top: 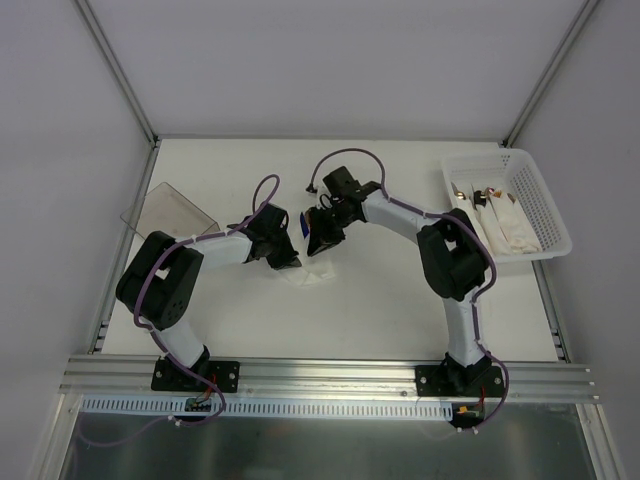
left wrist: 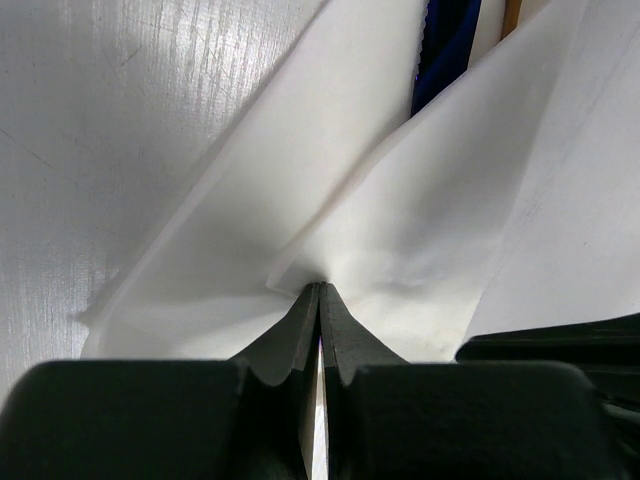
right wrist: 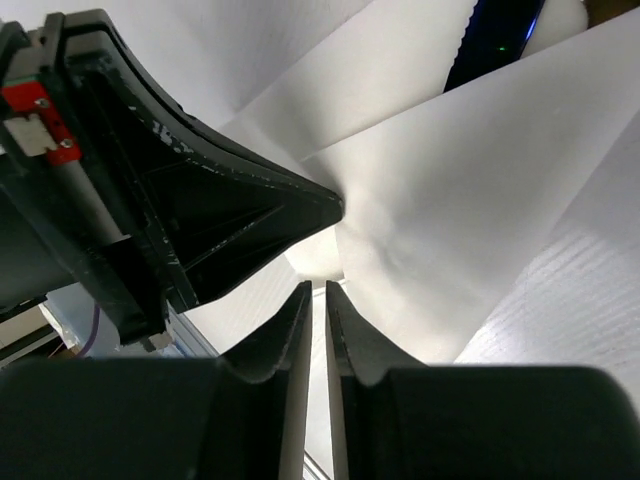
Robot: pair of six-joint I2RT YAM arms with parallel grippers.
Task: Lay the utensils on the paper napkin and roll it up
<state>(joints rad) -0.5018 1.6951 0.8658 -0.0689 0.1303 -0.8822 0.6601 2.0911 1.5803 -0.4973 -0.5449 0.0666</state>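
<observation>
The white paper napkin (top: 316, 272) lies crumpled at the table's middle, with part of it lifted. It fills the left wrist view (left wrist: 400, 230) and shows in the right wrist view (right wrist: 470, 200). My left gripper (top: 288, 262) is shut on a raised fold of it (left wrist: 320, 287). My right gripper (top: 322, 240) hangs close beside the left gripper's fingers (right wrist: 250, 215), its jaws (right wrist: 318, 287) a thin slit apart with nothing seen between them. A tan utensil (left wrist: 512, 15) peeks out by the napkin's far edge. More utensils lie in the basket (top: 478, 193).
A white perforated basket (top: 545, 205) with rolled napkins stands at the right edge. A clear smoky container (top: 165, 210) lies at the left. A dark blue object (left wrist: 450, 40) shows behind the napkin. The two grippers are almost touching.
</observation>
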